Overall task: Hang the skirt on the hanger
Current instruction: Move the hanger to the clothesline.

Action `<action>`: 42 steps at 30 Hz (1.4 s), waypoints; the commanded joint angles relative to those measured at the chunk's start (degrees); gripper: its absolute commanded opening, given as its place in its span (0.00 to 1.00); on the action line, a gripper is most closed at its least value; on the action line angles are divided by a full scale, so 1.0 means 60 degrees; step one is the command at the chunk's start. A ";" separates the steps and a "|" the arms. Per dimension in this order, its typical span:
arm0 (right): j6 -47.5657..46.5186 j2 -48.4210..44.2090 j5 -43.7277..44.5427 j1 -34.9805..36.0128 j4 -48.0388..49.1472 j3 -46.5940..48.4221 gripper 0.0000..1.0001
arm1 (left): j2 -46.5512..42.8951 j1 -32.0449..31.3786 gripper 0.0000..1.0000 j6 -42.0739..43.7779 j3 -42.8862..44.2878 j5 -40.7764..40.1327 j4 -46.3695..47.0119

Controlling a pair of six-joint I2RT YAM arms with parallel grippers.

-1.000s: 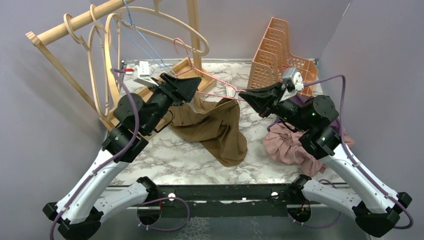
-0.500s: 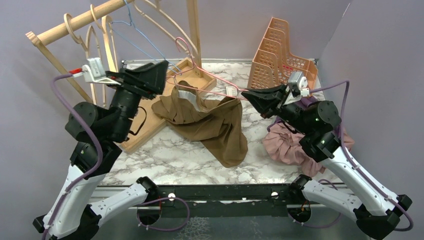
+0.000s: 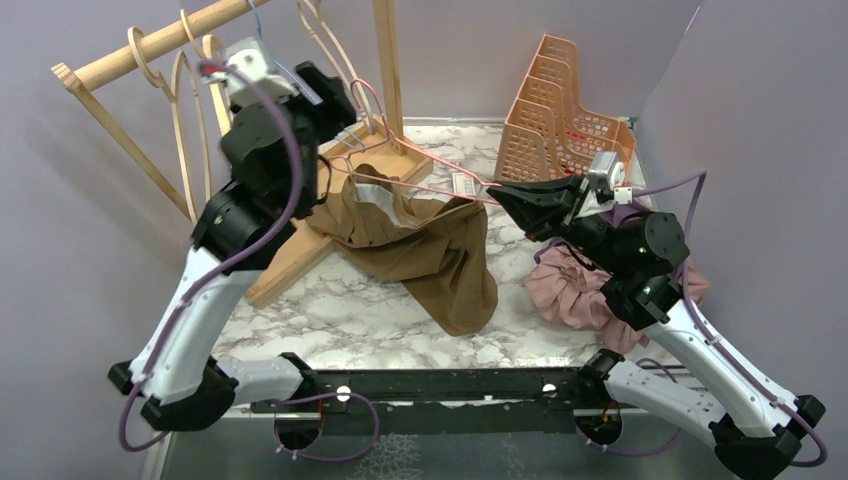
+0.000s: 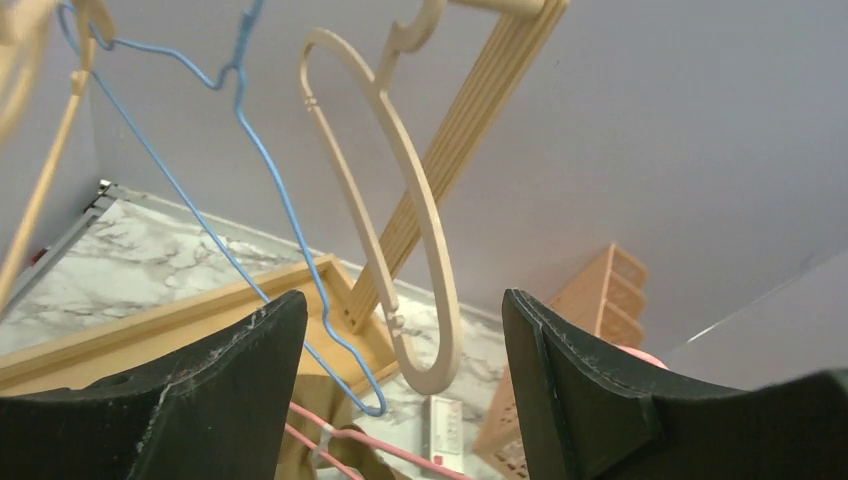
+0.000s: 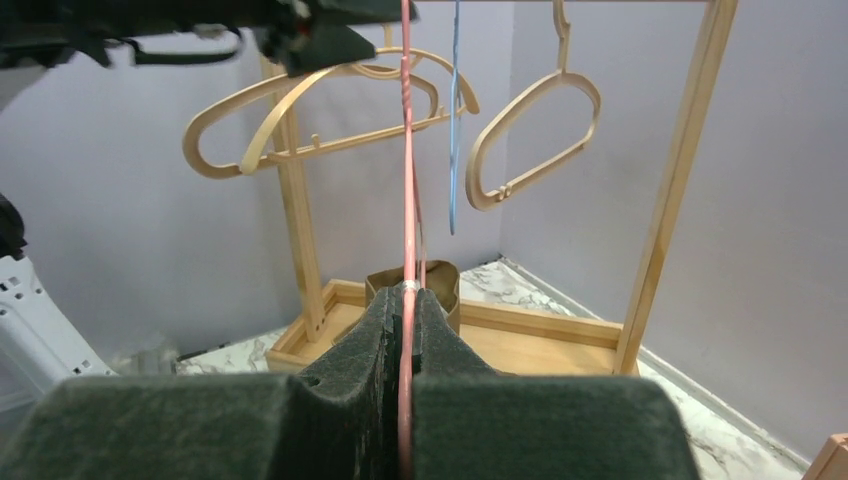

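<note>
While my right tool (image 5: pixel 405 305) is closed tight on the wire of the pink hanger (image 3: pixel 437 167), my left tool (image 4: pixel 400 305) stands wide and empty, high up by the rack (image 3: pixel 130 50). A wooden hanger (image 4: pixel 400 200) and a blue hanger (image 4: pixel 250 150) dangle just in front of it. The brown skirt (image 3: pixel 430 250) hangs bunched under the pink hanger, between the two tools, its lower end lying on the marble bench (image 3: pixel 330 310). A pink cloth (image 3: pixel 570 290) lies beside my right arm.
</note>
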 commanded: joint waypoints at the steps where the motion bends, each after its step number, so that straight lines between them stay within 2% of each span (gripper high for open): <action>1: 0.0109 -0.0499 -0.0009 -0.0026 0.1293 0.0115 0.01 | 0.1042 0.0480 0.75 0.0418 0.0859 -0.0176 -0.0763; 4: 0.0108 -0.0623 -0.0004 -0.0030 0.1197 0.0101 0.01 | 0.1580 0.1301 0.76 0.0178 0.1076 0.0157 -0.1056; 11: 0.0166 -0.0897 0.0063 -0.0026 0.0897 0.0039 0.01 | 0.2057 0.3645 0.74 -0.0489 0.0404 0.2370 -0.0582; 14: 0.0146 -0.0979 0.0128 -0.0026 0.0773 0.0044 0.01 | 0.2170 0.4156 0.65 -0.0228 0.0032 0.3509 0.0453; 18: 0.0038 -0.1004 0.0202 -0.0026 0.0583 0.0111 0.01 | 0.2837 0.4635 0.49 -0.0110 0.0316 0.4735 0.0815; 21: -0.0028 -0.1005 0.0241 -0.0026 0.0454 0.0170 0.01 | 0.3314 0.4731 0.33 0.0068 0.0587 0.5675 0.1188; 25: -0.0080 -0.1003 0.0260 -0.0026 0.0338 0.0225 0.01 | 0.3905 0.4731 0.17 0.0144 0.1060 0.6782 0.1684; 27: -0.0071 -0.0984 0.0271 -0.0033 0.0371 0.0244 0.01 | 0.4214 0.4731 0.13 -0.0019 0.1355 0.7226 0.1818; 33: -0.0050 -0.0645 0.0293 -0.0026 0.0720 0.0305 0.01 | 0.4823 0.4732 0.16 -0.0531 0.1744 0.8385 0.2713; 38: -0.0037 -0.0301 0.0415 -0.0026 0.0945 0.0442 0.01 | 0.4465 0.4731 0.41 -0.0847 0.1508 0.7942 0.2532; 42: 0.0000 -0.0064 0.0389 -0.0026 0.1072 0.0560 0.01 | 0.3853 0.4731 0.52 -0.1138 0.0963 0.7029 0.2017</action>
